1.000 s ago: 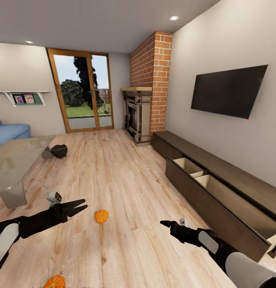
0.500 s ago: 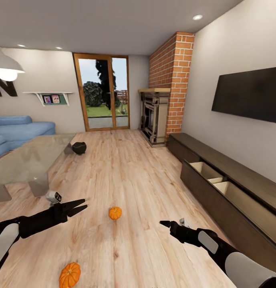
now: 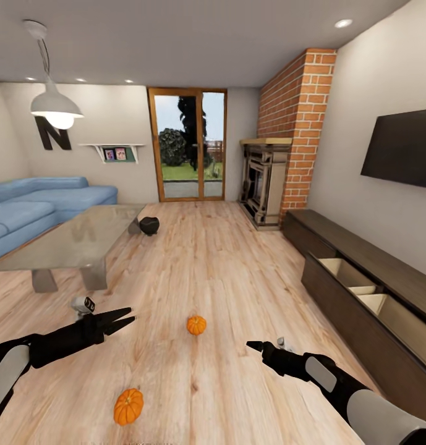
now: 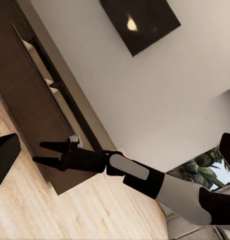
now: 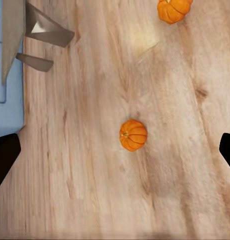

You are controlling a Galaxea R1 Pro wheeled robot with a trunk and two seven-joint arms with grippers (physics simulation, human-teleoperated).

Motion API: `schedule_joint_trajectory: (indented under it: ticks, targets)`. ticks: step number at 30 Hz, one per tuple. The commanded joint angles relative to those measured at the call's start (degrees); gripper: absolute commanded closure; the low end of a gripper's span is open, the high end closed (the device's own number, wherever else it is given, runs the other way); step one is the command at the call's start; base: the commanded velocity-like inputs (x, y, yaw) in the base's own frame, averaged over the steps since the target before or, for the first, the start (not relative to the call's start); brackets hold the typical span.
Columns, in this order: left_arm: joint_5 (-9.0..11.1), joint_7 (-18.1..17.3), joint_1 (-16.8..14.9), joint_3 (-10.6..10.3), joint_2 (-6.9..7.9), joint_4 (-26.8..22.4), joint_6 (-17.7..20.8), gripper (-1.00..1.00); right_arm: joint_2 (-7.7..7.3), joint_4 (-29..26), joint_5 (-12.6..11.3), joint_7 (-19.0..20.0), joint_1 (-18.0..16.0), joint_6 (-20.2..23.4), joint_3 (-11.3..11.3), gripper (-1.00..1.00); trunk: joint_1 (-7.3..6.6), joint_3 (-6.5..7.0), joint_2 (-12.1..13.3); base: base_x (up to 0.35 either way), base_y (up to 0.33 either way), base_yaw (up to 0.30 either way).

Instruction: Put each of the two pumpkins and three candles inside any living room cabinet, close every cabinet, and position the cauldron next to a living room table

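Observation:
Two orange pumpkins lie on the wood floor: one (image 3: 196, 324) between my arms, the other (image 3: 128, 406) nearer, below my left arm. In the right wrist view they are one (image 5: 133, 135) at the centre and one (image 5: 174, 10) at the edge. My left gripper (image 3: 123, 320) is open and empty, left of the farther pumpkin. My right gripper (image 3: 256, 346) is open too, as the left wrist view (image 4: 47, 153) confirms. The black cauldron (image 3: 149, 225) sits on the floor at the far corner of the glossy table (image 3: 83, 241). The dark cabinet (image 3: 361, 296) runs along the right wall, one drawer open. The candles are out of view.
A blue sofa (image 3: 39, 204) stands behind the table at the left. A brick fireplace (image 3: 268, 179) and a glass door (image 3: 188, 145) are at the far end. A TV (image 3: 401, 148) hangs above the cabinet. A pendant lamp (image 3: 55, 108) hangs over the table.
The camera has swung left, so the room has shifted right in the picture, bringing the sofa and lamp into view. Both arms hold the same pose, grippers unchanged.

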Motion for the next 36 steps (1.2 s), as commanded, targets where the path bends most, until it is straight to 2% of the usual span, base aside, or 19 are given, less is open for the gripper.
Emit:
schedule_joint_trajectory:
  ticks: [1, 15, 36]
  targets:
    - [-0.1, -0.2, -0.1, 0.0, 0.01, 0.0, 0.2, -1.00, -0.06, 0.0, -0.3, 0.1, 0.0, 0.2, 0.2, -1.00, -0.01, -0.03, 0.0, -0.082, -0.088, 0.276]
    - [-0.1, -0.2, -0.1, 0.0, -0.01, 0.0, 0.2, -1.00, -0.35, 0.0, -0.3, 0.2, 0.0, 0.1, 0.2, -1.00, -0.01, 0.35, 0.0, -0.187, -0.200, 0.262]
    - [0.0, -0.2, -0.1, 0.0, 0.07, 0.3, 0.2, -1.00, -0.47, 0.0, -0.3, 0.3, 0.0, 0.1, 0.2, -1.00, -0.01, 0.37, 0.0, -0.247, -0.206, 0.012]
